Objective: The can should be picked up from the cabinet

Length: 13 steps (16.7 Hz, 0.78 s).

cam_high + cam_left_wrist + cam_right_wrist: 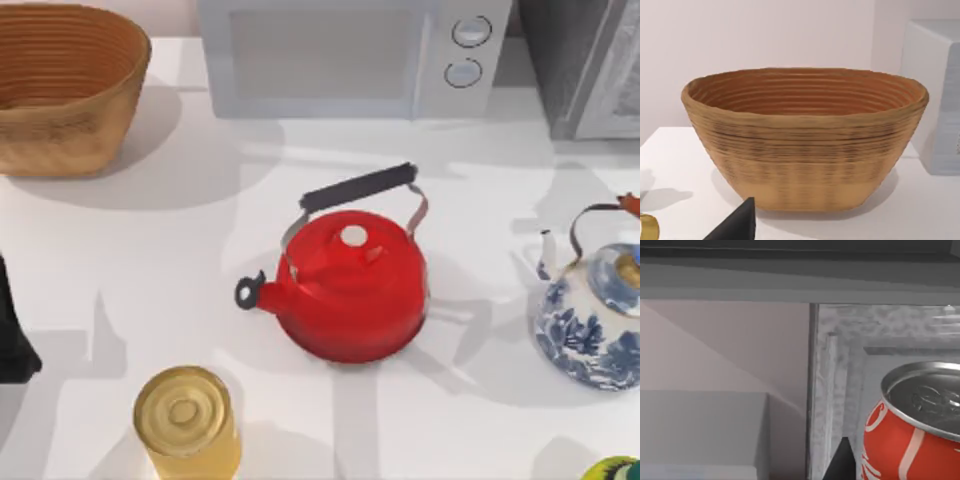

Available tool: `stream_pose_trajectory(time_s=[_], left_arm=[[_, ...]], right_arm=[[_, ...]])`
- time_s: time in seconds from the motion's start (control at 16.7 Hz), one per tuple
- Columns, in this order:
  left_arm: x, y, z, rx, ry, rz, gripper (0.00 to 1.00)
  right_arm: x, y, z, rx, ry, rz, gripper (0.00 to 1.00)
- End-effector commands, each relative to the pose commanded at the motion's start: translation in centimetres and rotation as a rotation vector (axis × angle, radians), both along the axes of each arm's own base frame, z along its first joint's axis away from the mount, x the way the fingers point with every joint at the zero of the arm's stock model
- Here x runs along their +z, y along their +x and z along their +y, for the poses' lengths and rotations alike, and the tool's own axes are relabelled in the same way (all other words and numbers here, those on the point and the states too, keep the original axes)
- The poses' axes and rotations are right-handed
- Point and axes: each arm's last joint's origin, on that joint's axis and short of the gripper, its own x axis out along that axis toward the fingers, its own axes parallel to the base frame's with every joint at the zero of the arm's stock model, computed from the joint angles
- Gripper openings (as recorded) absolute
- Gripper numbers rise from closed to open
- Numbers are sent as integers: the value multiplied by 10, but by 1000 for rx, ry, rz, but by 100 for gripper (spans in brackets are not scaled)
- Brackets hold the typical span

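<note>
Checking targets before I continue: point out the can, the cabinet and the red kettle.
can point(900, 440), right wrist view, on its red side wall.
cabinet point(560, 60), top view, on its dark speckled side.
red kettle point(350, 300), top view, on its red body.

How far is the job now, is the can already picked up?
Done: the right wrist view looks at the can, close, with the cabinet door behind it. In hand: a dark gripper tip sits beside the can; whether it grips is unclear. Left: lifting it out. The left arm is parked at the table's left edge.
</note>
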Motion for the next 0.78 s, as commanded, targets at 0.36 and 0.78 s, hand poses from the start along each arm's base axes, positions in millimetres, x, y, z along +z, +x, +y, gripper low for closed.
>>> stream_pose_trajectory(time_s=[0.36,0.78], left_arm=[[0,0,0,0,0,0,100],[0,0,0,0,0,0,100]], right_arm=[[-125,-26,-27,-4,8,6,0],[-254,-35,-41,-1,17,-19,0]])
